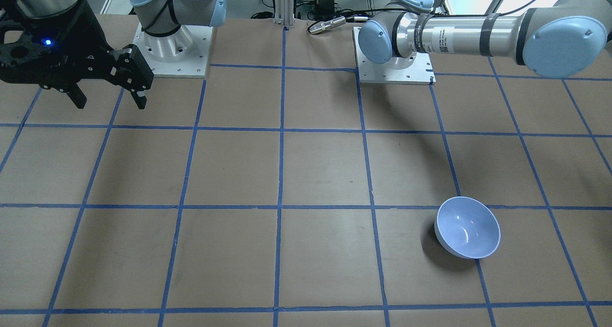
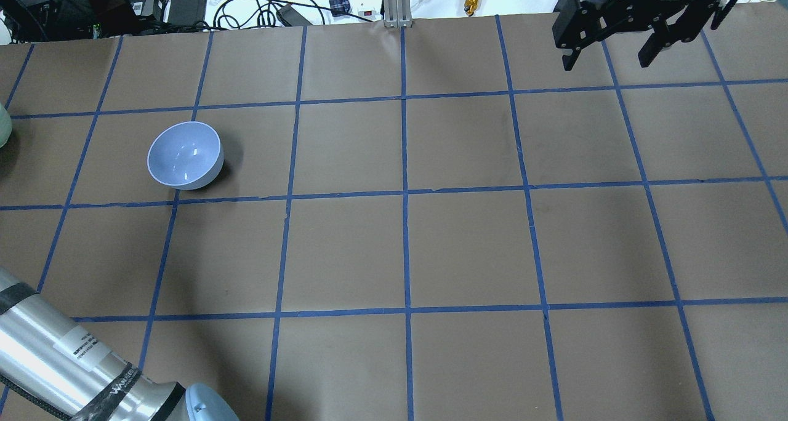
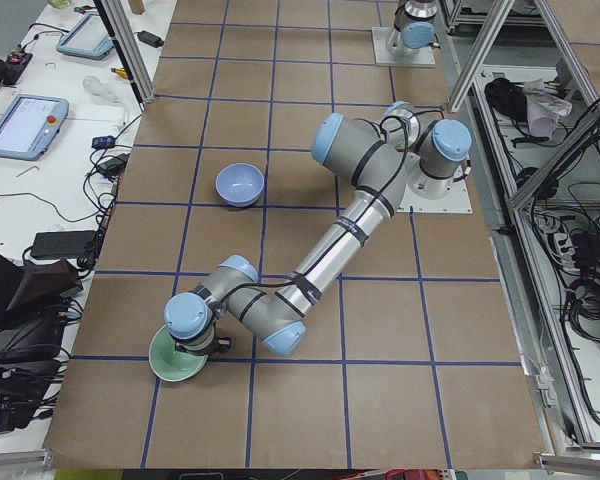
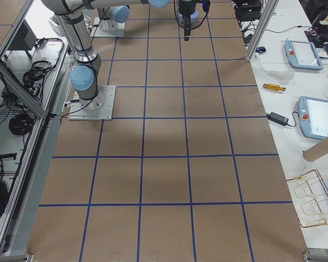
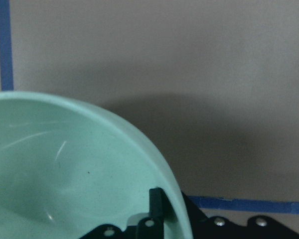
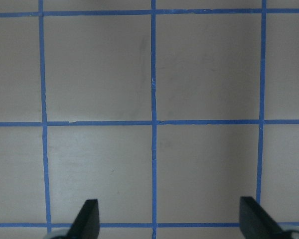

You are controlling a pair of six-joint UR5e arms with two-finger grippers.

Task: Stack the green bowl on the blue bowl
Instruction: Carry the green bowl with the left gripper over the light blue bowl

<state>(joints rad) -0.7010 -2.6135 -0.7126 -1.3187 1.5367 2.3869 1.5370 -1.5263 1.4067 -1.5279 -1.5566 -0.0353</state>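
The coming move turns on where the blue bowl (image 2: 184, 155) lies from the green bowl (image 3: 175, 362), and the left arm is the one placed to carry it. In the side view from the robot's left, the left gripper (image 3: 205, 350) sits down on the green bowl at the near end of the table (image 2: 406, 248). In the left wrist view one finger (image 5: 156, 201) stands inside the bowl against its wall, at about 3 o'clock on the rim. The other finger is hidden outside the wall, so I cannot tell whether the jaws are pinching the rim or only straddling it. In the overhead view only a pale sliver of the green bowl shows at the frame's 9 o'clock edge. The blue bowl sits upright and empty at roughly 3 o'clock from that sliver, apart from it, with bare table between. Both bowls are round, so no long axis constrains the approach. My judgement is that the carry runs toward 3 o'clock once the rim grip is sure. The right gripper (image 2: 609, 55) hangs at about 1 o'clock in the overhead view with its jaws spread wide and holding nothing, well apart from both bowls.
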